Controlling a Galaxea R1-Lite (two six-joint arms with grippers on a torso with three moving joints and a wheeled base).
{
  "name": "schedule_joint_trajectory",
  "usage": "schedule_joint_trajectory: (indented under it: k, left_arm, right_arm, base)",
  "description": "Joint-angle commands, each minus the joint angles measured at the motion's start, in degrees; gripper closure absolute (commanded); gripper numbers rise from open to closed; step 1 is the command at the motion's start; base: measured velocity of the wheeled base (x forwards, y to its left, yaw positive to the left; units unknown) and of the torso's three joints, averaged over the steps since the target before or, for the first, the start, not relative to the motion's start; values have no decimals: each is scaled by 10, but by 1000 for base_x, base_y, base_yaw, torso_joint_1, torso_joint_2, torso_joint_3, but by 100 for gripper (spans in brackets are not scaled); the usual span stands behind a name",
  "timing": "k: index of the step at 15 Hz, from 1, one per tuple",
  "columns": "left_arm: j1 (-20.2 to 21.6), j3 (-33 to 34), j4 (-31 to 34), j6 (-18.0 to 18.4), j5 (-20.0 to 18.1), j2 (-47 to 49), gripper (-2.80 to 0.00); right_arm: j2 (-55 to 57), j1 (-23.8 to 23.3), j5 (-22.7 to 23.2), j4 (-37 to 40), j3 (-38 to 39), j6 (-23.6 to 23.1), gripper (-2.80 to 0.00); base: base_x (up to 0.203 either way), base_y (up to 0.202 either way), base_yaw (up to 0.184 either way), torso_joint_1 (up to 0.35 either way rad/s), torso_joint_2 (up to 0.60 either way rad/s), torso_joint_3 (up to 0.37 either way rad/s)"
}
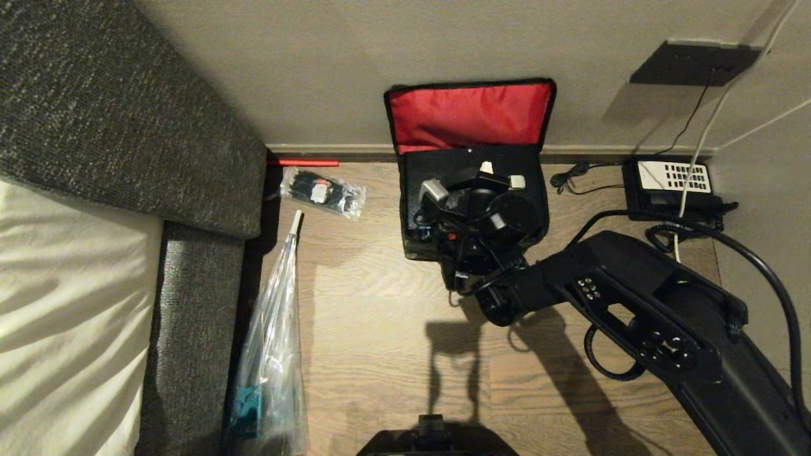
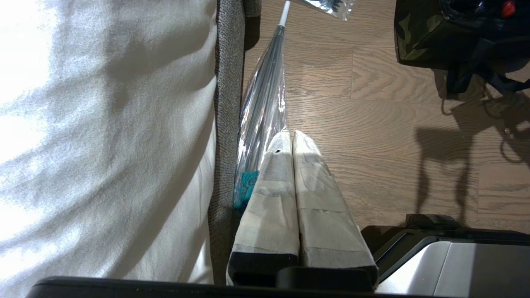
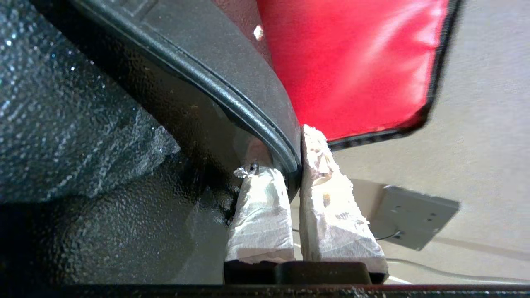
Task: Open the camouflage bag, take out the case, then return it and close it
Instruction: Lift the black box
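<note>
From the head view, the camouflage bag (image 1: 472,190) stands open on the wood floor (image 1: 380,329) against the wall, red lid lining upright; the right arm's wrist hides its contents. The left wrist view shows the left gripper (image 2: 292,138) pressed shut beside a bed (image 2: 103,145). The right wrist view shows the right gripper (image 3: 296,165) pinching the case (image 3: 186,103) by its black rim.

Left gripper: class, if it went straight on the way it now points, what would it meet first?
Probably the clear plastic folded umbrella lying on the wooden floor, just past the left gripper; depth is unclear.
</note>
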Motion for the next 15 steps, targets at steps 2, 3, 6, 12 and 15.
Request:
schedule_joint_trajectory:
  k: [2, 3, 6, 12, 15]
  left_arm:
    - [0, 0, 1, 0, 0, 0, 0]
    - [0, 0, 0, 0, 0, 0, 0]
    - [0, 0, 0, 0, 0, 0, 0]
    - [0, 0, 1, 0, 0, 0, 0]
    - [0, 0, 0, 0, 0, 0, 0]
  right_arm:
    - [-49, 1, -2, -4, 21, -13, 0]
    - [-58, 1, -3, -4, 23, -16, 0]
    - [-86, 1, -2, -4, 40, -28, 0]
    - [-143, 6, -20, -6, 97, -34, 0]
    - [-181, 6, -30, -6, 132, -35, 0]
  base:
    - [0, 0, 0, 0, 0, 0]
    - [0, 0, 0, 0, 0, 0]
    - [0, 0, 0, 0, 0, 0]
    - [0, 0, 0, 0, 0, 0]
    - [0, 0, 0, 0, 0, 0]
